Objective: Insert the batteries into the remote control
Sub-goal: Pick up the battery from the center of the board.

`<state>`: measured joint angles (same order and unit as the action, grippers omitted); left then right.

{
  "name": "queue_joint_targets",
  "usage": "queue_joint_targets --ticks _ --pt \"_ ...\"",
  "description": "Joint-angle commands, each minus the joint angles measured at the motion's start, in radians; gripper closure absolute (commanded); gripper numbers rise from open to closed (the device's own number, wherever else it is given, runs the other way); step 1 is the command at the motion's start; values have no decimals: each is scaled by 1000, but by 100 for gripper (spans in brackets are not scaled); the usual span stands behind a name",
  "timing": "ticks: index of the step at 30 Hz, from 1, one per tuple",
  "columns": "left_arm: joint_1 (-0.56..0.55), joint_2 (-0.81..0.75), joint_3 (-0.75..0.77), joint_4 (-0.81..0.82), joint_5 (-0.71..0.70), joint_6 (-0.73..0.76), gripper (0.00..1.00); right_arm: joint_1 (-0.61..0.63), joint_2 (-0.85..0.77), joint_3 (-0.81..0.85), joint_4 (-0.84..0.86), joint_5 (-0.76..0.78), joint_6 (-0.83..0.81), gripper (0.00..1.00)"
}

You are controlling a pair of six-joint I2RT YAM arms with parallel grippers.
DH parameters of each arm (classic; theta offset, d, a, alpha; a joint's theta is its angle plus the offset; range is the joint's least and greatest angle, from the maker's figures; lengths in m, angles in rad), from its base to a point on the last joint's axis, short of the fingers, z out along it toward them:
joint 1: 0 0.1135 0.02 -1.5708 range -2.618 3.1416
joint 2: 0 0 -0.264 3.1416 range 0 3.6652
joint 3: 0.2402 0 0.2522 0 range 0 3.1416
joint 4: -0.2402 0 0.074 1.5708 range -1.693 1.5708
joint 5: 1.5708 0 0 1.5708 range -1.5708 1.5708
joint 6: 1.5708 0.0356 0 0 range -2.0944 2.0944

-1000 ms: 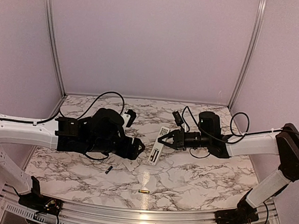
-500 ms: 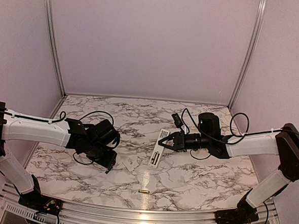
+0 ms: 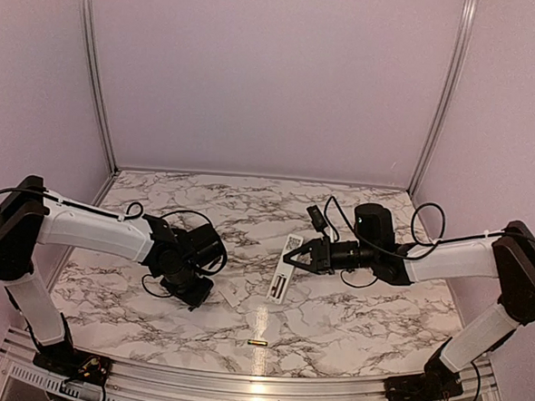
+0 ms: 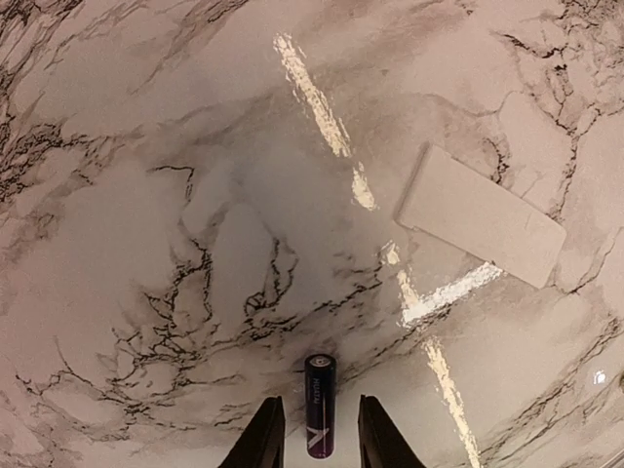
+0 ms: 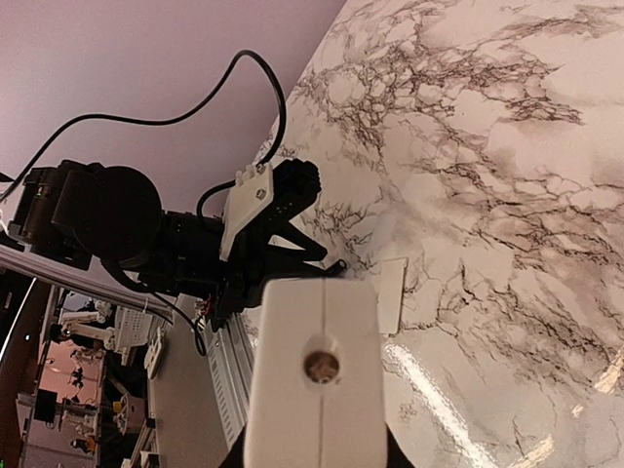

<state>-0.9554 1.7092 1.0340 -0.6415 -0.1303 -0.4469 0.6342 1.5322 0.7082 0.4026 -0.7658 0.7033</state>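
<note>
The dark battery [image 4: 320, 417] lies on the marble table, pointing away along the left gripper's axis. My left gripper [image 4: 319, 441] straddles it, jaws narrowed, with a thin gap showing on each side. From above, the left gripper [image 3: 189, 292] is low on the table and hides that battery. The white remote control [image 3: 283, 267] hangs tilted above the table's middle, and my right gripper [image 3: 297, 254] is shut on its far end. In the right wrist view the remote control [image 5: 317, 380] fills the foreground end-on. The golden battery [image 3: 258, 343] lies alone near the front edge.
A flat white cover plate [image 4: 480, 214] rests on the table [image 3: 351, 315] between the two grippers, also seen as cover plate [image 3: 232, 295] from above and as cover plate [image 5: 390, 297] beside the left arm [image 5: 185, 244]. Cables loop off both wrists. Walls enclose the back and sides.
The left arm has pulled back to the left and dropped down over the dark battery, and its jaws have narrowed around it. The right arm and the remote have stayed put.
</note>
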Motion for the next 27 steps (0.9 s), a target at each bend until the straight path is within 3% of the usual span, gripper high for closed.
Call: queue_joint_targets --ticks 1,13,18,21,27 --pt "10 32 20 -30 14 19 74 -7 10 11 4 -18 -19 100" --pt "23 74 -3 13 54 32 94 -7 28 14 6 -18 -5 100" --pt "22 -3 -21 58 46 15 100 -1 36 18 24 -2 26 100" --pt "20 -140 -45 160 27 -8 100 14 49 28 30 23 55 100" --pt "-20 -400 -211 550 8 -36 100 26 93 43 74 33 160 100"
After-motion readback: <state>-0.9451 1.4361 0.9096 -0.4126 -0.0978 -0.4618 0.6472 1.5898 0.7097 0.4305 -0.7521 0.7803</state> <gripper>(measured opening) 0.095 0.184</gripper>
